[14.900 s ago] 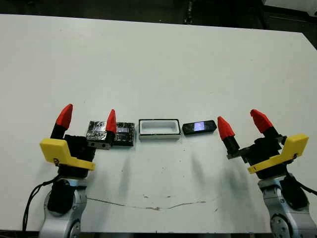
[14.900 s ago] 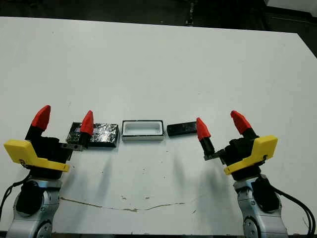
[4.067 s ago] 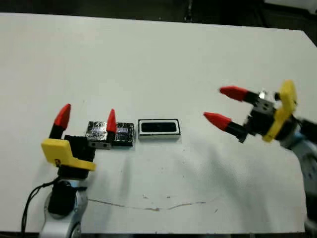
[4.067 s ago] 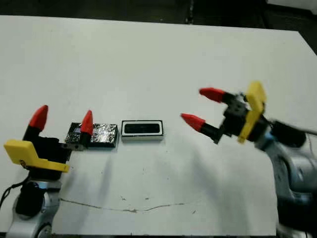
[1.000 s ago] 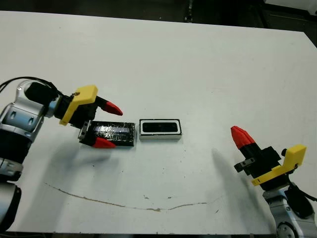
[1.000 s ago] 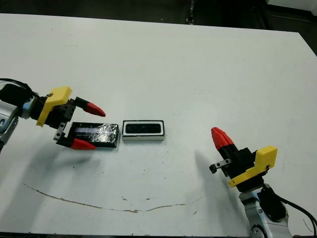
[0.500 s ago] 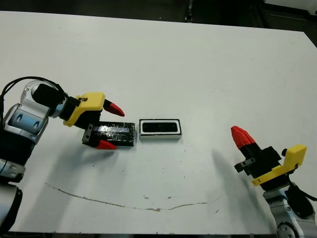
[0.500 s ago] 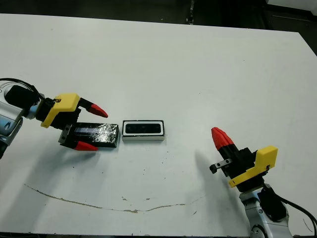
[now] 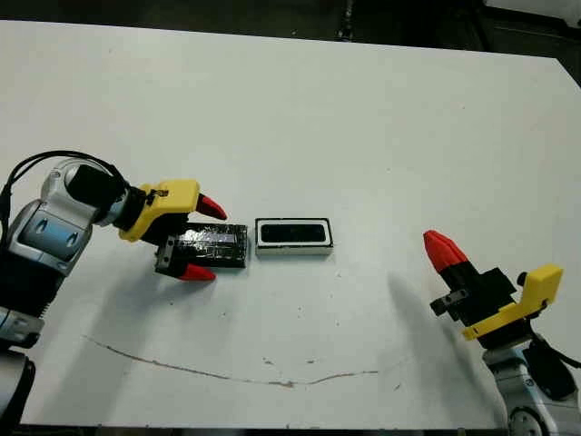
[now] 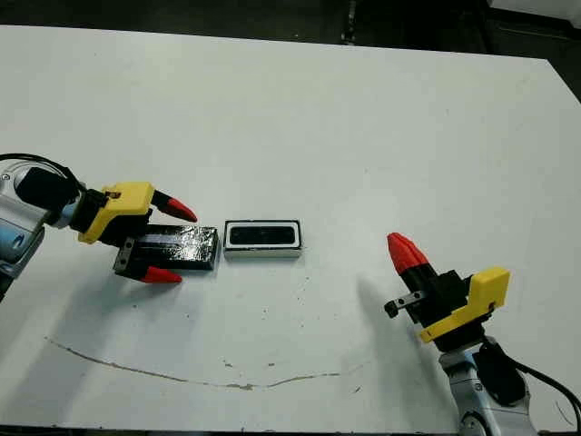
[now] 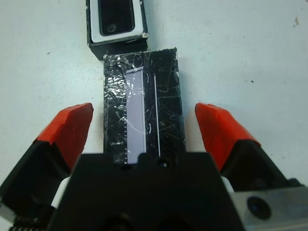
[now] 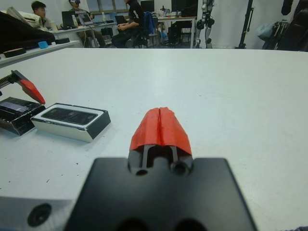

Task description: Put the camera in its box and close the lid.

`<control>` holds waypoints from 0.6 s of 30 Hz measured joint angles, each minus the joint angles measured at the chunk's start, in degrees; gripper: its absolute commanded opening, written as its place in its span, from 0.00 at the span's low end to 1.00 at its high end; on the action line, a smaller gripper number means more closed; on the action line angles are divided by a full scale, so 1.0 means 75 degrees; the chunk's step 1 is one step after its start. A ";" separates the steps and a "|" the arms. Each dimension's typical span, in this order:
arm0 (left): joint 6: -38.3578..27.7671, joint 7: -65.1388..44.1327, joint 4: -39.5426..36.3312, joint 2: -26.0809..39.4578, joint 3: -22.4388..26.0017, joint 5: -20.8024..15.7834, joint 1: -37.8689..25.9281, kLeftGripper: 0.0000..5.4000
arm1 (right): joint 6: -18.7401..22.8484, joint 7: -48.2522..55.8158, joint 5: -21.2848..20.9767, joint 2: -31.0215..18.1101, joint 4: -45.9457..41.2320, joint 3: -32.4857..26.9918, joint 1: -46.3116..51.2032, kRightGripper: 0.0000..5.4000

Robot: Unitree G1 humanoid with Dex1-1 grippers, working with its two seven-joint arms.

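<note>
The black camera (image 9: pixel 293 233) lies inside the white-walled box (image 9: pixel 292 252) at the table's middle. Just left of the box, end to end with it, the crinkly black lid (image 9: pixel 218 247) lies flat on the table. My left gripper (image 9: pixel 205 240) is open and low over the lid's left end, one red finger (image 11: pixel 70 127) on each long side, neither touching it in the left wrist view. My right gripper (image 9: pixel 440 247) is shut with nothing in it, held above the table far to the right of the box.
A thin brown scratch (image 9: pixel 272 381) runs along the table's near part. In the right wrist view, people (image 12: pixel 130 19) sit at desks beyond the far edge of the table.
My left gripper has slid a little right and nearer, so its fingers reach further along the lid. The camera has gone from beside the box into it, and my right gripper has shut and moved a little; the box has not moved.
</note>
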 measured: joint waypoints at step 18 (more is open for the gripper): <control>0.0177 0.0290 0.0093 -0.0009 0.0136 -0.0315 0.0198 0.59 | 0.0006 0.0012 0.0025 -0.0033 0.0005 0.0016 0.0000 0.00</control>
